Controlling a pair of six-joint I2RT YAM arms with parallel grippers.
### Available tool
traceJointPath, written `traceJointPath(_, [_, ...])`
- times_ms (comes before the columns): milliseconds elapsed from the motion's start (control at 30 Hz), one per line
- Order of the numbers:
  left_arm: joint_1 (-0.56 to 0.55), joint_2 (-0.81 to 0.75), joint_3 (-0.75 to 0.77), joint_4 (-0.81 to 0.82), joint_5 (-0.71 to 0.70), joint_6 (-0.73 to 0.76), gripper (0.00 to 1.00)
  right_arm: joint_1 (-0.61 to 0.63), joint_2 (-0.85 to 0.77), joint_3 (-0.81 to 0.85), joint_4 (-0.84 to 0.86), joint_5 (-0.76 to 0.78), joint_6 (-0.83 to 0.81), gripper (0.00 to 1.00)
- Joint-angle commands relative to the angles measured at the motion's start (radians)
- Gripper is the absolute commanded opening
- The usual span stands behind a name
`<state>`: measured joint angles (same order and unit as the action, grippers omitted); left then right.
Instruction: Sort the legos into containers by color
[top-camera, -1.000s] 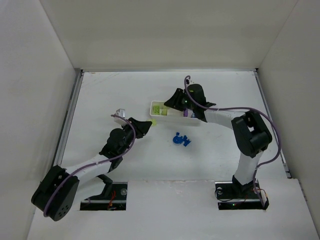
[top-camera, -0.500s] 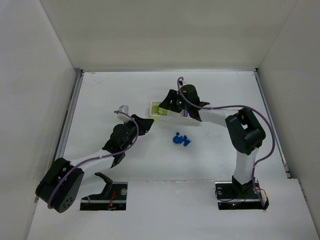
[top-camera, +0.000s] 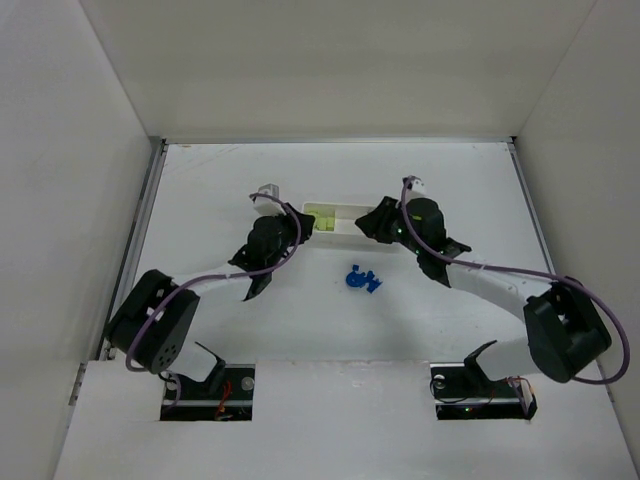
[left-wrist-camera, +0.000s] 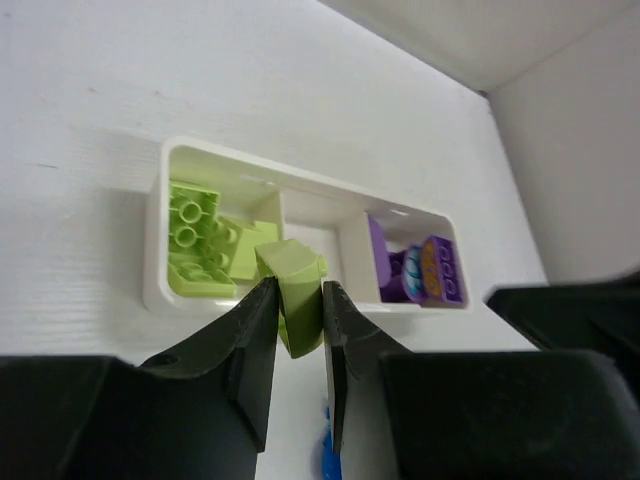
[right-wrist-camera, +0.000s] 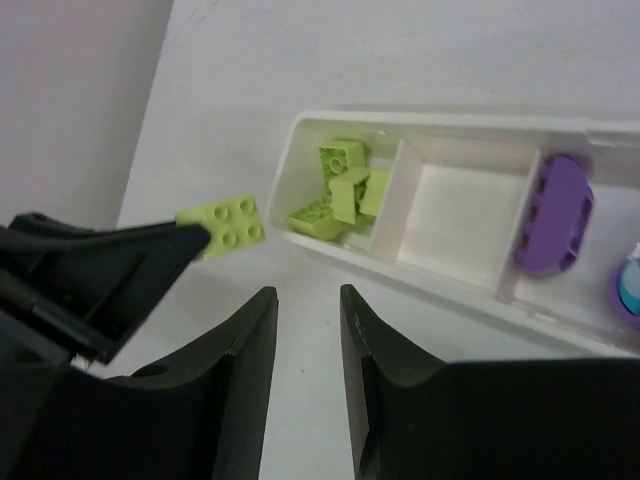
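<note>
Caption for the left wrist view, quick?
Left gripper pinches a lime-green lego near the white tray.

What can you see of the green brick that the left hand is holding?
The lime-green brick is small, glossy plastic, and the right wrist view shows round studs on one face. It sits tilted, pinched in the left hand. It hangs just outside the white tray, near the end compartment holding the other green bricks, and touches neither.
</note>
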<state>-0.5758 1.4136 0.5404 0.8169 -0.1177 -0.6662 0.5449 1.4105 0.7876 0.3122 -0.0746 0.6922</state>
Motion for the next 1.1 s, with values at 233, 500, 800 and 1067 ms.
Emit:
traceJointPath(233, [-0.045, 0.189, 0.217, -0.108, -0.217, 0.214, 0.15, 0.023, -0.128, -0.12, 0.054, 0.102, -0.059, 0.4])
traceJointPath(500, [-0.043, 0.229, 0.254, -0.124, -0.252, 0.234, 0.3, 0.031, -0.139, -0.123, 0.045, 0.151, -0.074, 0.58])
traceJointPath(800, [-0.058, 0.059, 0.153, -0.114, -0.252, 0.234, 0.39, 0.051, -0.125, -0.1, 0.001, 0.185, -0.111, 0.37])
traceJointPath(1067, [-0.256, -0.13, -0.049, -0.114, -0.195, 0.15, 0.21, 0.152, -0.154, -0.111, -0.162, 0.43, -0.137, 0.12])
